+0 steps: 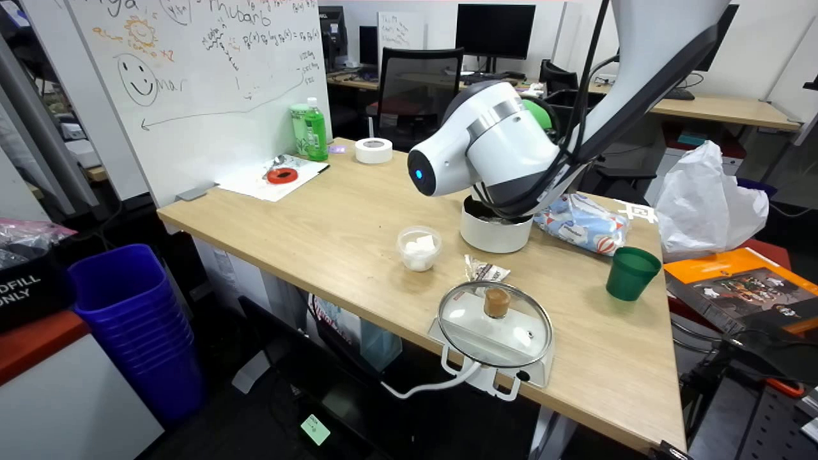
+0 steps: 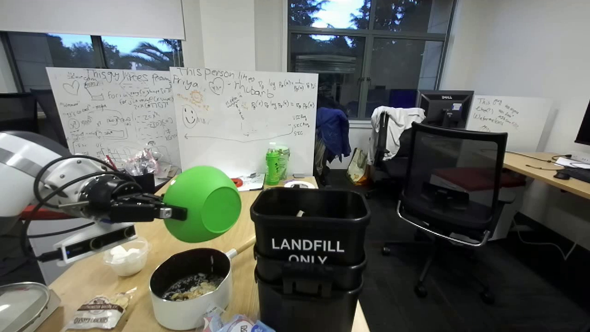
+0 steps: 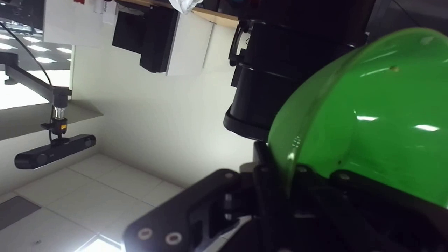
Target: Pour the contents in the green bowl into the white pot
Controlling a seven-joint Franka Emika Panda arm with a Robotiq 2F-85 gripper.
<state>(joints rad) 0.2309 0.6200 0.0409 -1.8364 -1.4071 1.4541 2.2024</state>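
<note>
My gripper [image 2: 176, 213] is shut on the rim of the green bowl [image 2: 203, 205], which hangs tipped on its side above the table. In the wrist view one of my fingers [image 3: 261, 159] lies against the outside of the bowl wall. The inside of the bowl [image 3: 395, 115] shows bare green plastic with a couple of small specks. Below the bowl stands the white pot [image 2: 184, 311], upright, with pale crumbly pieces and something dark on its black bottom. An exterior view shows the arm partly covering the white pot [image 1: 492, 235] and the bowl [image 1: 538, 115]; the gripper is hidden there.
Black landfill bins [image 2: 309, 230] rise close beside the pot and its handle [image 2: 243, 246]. Around the pot are a clear tub of white pieces [image 1: 418, 250], a cracker packet [image 2: 99, 311], a wipes pack [image 1: 585, 223], a glass lid [image 1: 466, 329] and a dark-green cup [image 1: 631, 275].
</note>
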